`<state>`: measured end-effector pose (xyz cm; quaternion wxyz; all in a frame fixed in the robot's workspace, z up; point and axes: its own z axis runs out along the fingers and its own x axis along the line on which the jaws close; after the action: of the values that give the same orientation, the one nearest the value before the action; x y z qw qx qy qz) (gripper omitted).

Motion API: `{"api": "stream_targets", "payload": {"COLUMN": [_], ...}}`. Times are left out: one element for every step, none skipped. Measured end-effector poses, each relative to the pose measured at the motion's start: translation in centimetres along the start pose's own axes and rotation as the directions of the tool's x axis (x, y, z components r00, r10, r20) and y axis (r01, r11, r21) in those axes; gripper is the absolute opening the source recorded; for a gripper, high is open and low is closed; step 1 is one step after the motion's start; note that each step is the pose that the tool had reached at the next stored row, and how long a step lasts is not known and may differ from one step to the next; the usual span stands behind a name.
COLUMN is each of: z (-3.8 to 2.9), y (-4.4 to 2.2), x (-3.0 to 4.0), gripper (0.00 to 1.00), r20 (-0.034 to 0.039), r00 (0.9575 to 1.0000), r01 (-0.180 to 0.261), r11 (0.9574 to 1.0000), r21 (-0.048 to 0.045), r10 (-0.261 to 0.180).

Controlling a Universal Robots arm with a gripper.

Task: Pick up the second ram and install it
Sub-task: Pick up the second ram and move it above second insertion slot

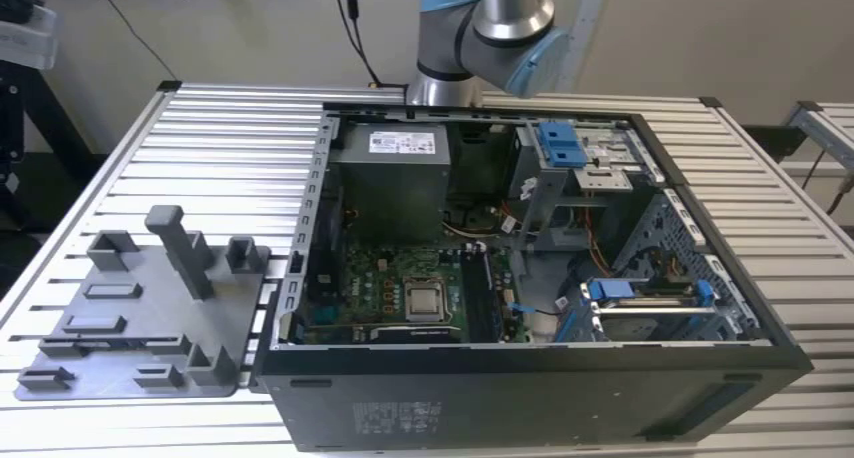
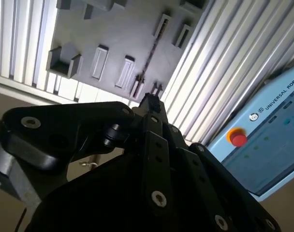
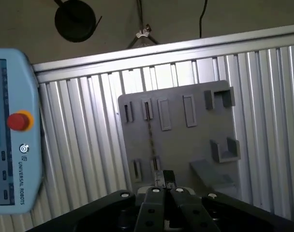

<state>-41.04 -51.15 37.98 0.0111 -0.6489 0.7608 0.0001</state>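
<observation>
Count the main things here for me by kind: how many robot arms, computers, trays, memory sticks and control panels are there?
robot arm: 1
open computer case: 1
gray tray: 1
dark memory stick, on the tray: 1
control pendant with a red button: 1
Total: 5

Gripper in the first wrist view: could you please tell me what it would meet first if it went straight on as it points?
Probably the gray tray, close beside the thin dark second ram on it; depth is unclear, so the ram could come first.
</observation>
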Motion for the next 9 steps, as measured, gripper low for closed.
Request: {"api": "stream_targets", "payload": {"z": [0.04,0.07,0.11,0.15,0.16,0.17,0.18,0.19,0.20], "y": [0.00,-0.01,-0.01,0.00,0.00,-0.01,-0.01,-0.01,-0.01], "x": [0.00,0.00,0.00,-0.01,-0.01,-0.01,0.00,-0.01,0.00], "gripper": [0.11,0.11,0.11,0.11,0.11,0.11,0.11,0.11,0.11], "r20": [0.0065,0.0140,0.0200,0.0239,0.0251,0.0255,0.0257,0.0260,0.0264], "r00": [1.0000,0.9998,0.9996,0.9992,0.9985,0.9975,0.9962,0.9945,0.9925], "r01": [0.005,0.012,0.022,0.033,0.048,0.065,0.083,0.101,0.120], "r11": [1.0000,0.9999,0.9998,0.9994,0.9988,0.9979,0.9965,0.9949,0.9928], "r21": [-0.0011,-0.0023,-0.0033,-0.0040,-0.0045,-0.0047,-0.0050,-0.0054,-0.0056], "r10": [-0.005,-0.012,-0.022,-0.033,-0.048,-0.065,-0.083,-0.101,-0.120]}}
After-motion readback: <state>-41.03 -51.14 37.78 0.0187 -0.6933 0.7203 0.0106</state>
